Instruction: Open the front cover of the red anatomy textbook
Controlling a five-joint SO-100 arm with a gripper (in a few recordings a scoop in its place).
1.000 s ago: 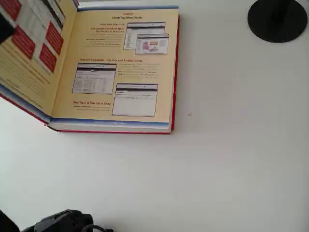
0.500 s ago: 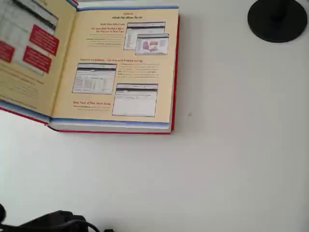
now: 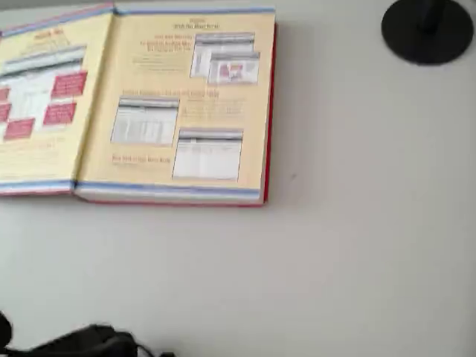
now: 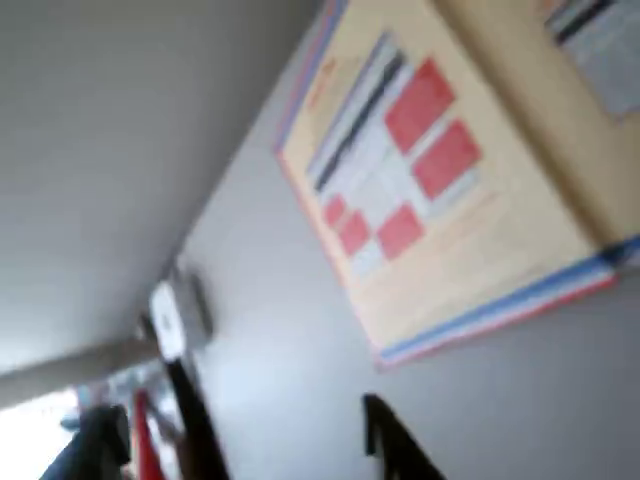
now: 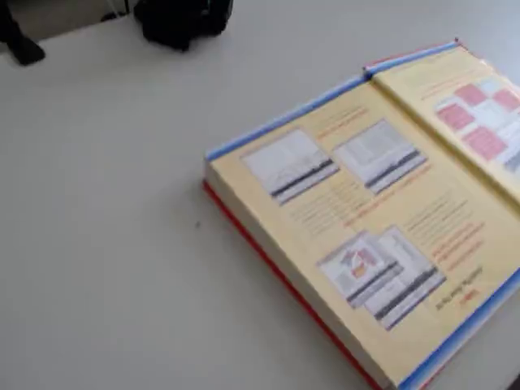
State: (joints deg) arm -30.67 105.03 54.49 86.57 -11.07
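The red anatomy textbook (image 3: 186, 104) lies open on the white table, its cream-yellow endpaper with printed screenshots facing up. Its front cover (image 3: 44, 104) rests flat on the table to the left of the page block in the overhead view, inner side up with red boxes. In the fixed view the textbook (image 5: 357, 219) fills the right side and the front cover (image 5: 479, 122) lies at the far right. The blurred wrist view looks at the front cover (image 4: 420, 170) from a distance, with two dark fingers (image 4: 395, 445) at the bottom edge. Nothing touches the book.
A black round stand base (image 3: 428, 30) sits at the table's top right in the overhead view. A dark part of the arm (image 3: 89, 343) shows at the bottom left edge, and a black bulk (image 5: 183, 18) sits at the fixed view's top.
The front cover has dropped from a tilted, raised position to lying flat on the table at the left. The dark shape at the overhead view's top left edge is gone.
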